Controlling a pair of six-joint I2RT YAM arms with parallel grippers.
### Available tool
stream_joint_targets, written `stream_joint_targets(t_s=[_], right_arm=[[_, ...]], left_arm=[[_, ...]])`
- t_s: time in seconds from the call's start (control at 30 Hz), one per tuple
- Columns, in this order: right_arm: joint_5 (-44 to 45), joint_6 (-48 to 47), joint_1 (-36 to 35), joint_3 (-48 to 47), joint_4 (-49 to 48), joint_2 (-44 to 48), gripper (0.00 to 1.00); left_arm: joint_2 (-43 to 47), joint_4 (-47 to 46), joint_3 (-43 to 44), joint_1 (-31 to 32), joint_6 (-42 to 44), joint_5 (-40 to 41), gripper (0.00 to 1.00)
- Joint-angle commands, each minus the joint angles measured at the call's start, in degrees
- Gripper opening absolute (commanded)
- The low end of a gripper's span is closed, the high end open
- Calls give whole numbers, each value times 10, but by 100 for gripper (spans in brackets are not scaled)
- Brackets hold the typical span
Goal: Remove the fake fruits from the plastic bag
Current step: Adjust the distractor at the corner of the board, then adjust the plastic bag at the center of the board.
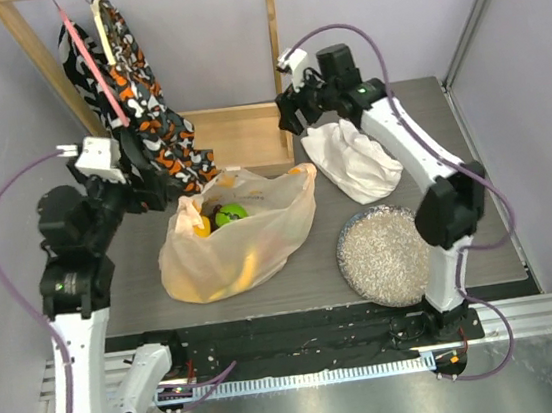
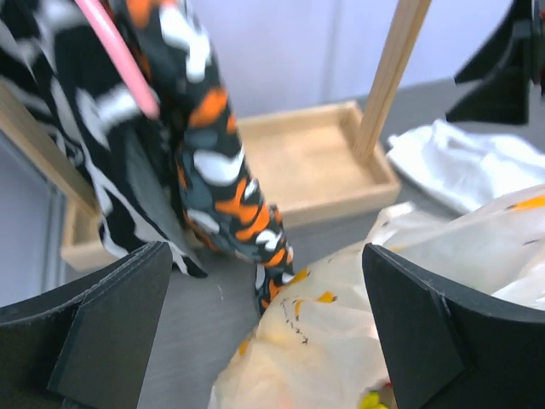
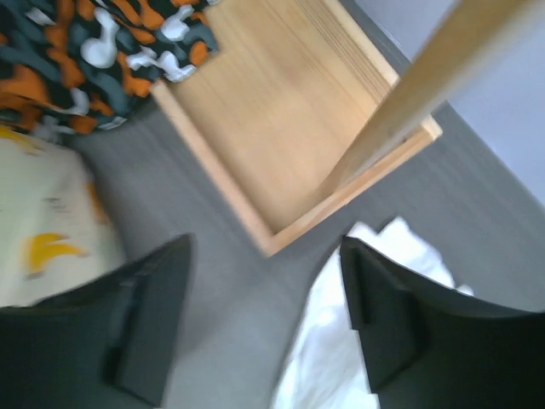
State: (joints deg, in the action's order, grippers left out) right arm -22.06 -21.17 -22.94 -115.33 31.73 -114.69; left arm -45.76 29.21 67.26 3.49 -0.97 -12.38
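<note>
no readable text or labels; print on plastic bag (image 1: 272, 235) illegible.

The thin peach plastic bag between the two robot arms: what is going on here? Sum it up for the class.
Neither arm holds anything. The thin translucent peach plastic bag lies between them with the glossy fake fruits inside, a green one showing at its mouth. The left claw hovers open by the bag's far-left edge. The right claw, also open, hangs over the edge of the crumpled white cloth beside the shallow wooden tray.
</note>
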Motion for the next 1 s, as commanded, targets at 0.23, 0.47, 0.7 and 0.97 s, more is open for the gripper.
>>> stream_joint_targets(t_s=[0.23, 0.47, 0.7, 0.97], right_arm=[[-102, 60, 4, 94, 219, 232, 89], [-157, 60, -29, 155, 236, 228, 100], [-75, 117, -63, 124, 233, 169, 92], [-61, 133, -63, 140, 225, 192, 66]], left_arm=[[-38, 277, 112, 0, 33, -200, 100], [-42, 270, 45, 5, 51, -251, 100], [-113, 315, 133, 11, 84, -271, 59], [-154, 456, 249, 12, 101, -288, 78]])
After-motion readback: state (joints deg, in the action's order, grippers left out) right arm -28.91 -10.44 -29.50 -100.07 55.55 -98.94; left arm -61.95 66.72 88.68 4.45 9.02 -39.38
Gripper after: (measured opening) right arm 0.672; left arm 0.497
